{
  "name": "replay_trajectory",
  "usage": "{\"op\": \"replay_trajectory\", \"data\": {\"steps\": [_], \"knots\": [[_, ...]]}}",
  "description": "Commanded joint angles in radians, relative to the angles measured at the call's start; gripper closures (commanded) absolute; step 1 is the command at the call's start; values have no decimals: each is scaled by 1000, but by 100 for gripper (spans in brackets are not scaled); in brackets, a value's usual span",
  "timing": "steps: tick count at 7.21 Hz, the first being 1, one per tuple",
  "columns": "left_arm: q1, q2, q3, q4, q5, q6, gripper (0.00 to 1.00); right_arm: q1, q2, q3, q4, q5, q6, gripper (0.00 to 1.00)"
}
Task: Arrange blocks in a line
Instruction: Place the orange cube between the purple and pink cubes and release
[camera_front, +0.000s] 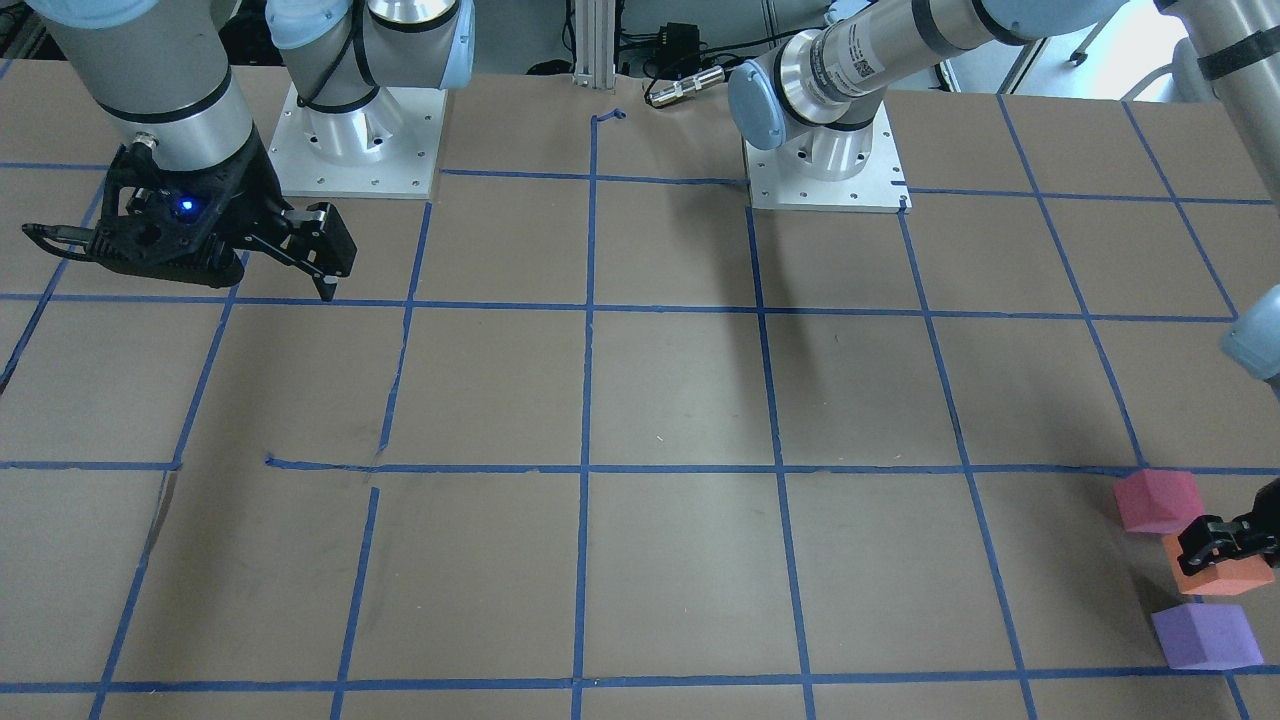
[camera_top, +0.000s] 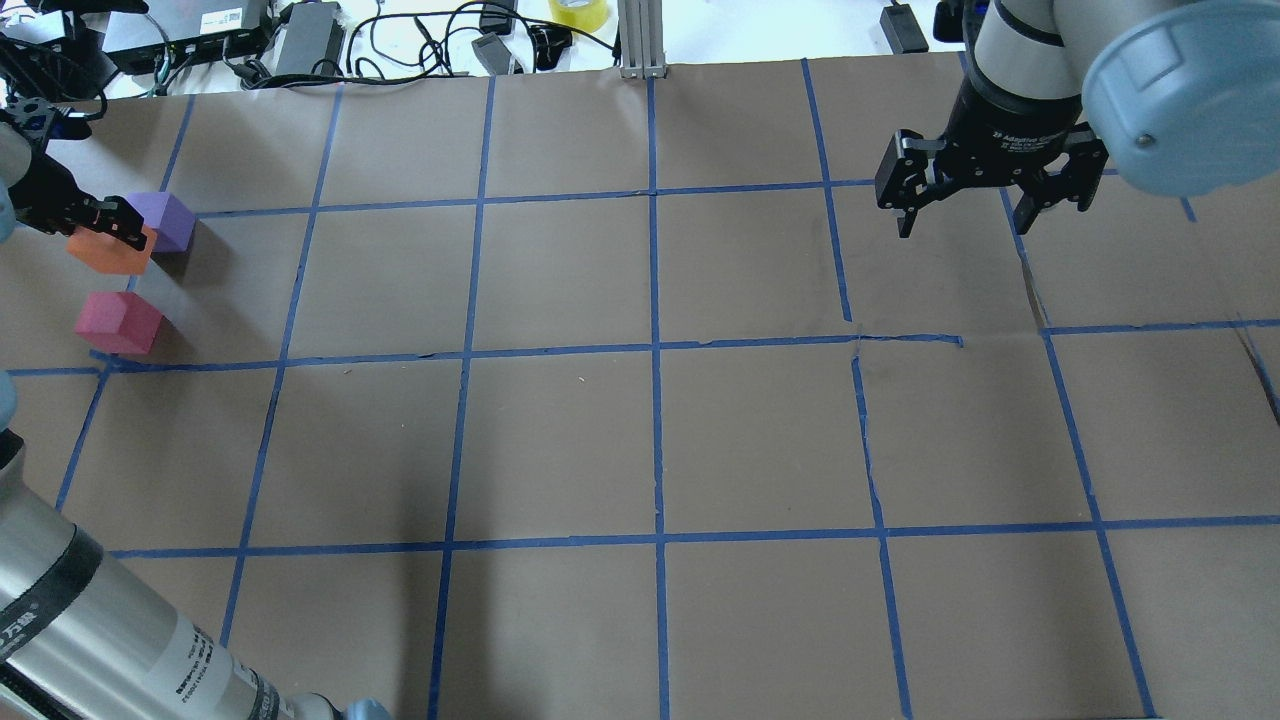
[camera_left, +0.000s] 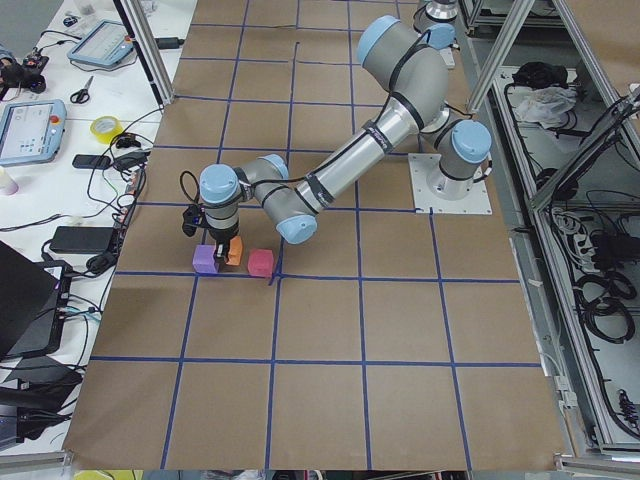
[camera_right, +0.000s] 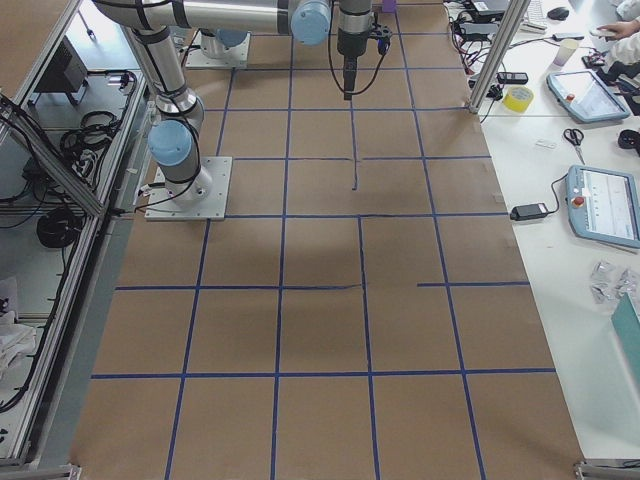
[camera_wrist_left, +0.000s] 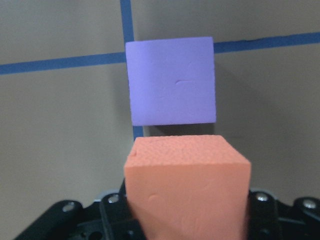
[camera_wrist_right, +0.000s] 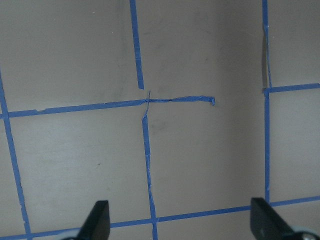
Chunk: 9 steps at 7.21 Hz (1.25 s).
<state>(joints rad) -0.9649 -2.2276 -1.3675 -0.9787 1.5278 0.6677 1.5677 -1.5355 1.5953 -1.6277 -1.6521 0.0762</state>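
Observation:
Two foam cubes sit at the table's far left end, and a third is held above it. The orange block (camera_top: 108, 252) is held between the purple block (camera_top: 166, 221) and the pinkish-red block (camera_top: 118, 322). My left gripper (camera_top: 105, 222) is shut on the orange block (camera_wrist_left: 187, 187), which fills the lower left wrist view with the purple block (camera_wrist_left: 171, 81) just beyond it. In the front view the pinkish-red block (camera_front: 1157, 500), the orange block (camera_front: 1225, 577) and the purple block (camera_front: 1205, 635) appear in a rough line, with the left gripper (camera_front: 1222, 543) on the orange one. My right gripper (camera_top: 965, 205) is open and empty above the table.
The brown table (camera_top: 650, 430) carries a grid of blue tape, torn in places (camera_top: 905, 340). The arm bases (camera_front: 355, 150) stand at the robot's edge. Cables and boxes (camera_top: 300, 35) lie beyond the far edge.

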Motion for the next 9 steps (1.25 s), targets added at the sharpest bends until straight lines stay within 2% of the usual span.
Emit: {"op": "replay_trajectory", "data": {"steps": [1, 9], "knots": [[0, -13, 2, 0, 3, -2, 74, 0, 2, 0, 0, 0, 0, 0], [-1, -78, -4, 5, 14, 0, 73, 0, 2, 0, 0, 0, -3, 0]]}}
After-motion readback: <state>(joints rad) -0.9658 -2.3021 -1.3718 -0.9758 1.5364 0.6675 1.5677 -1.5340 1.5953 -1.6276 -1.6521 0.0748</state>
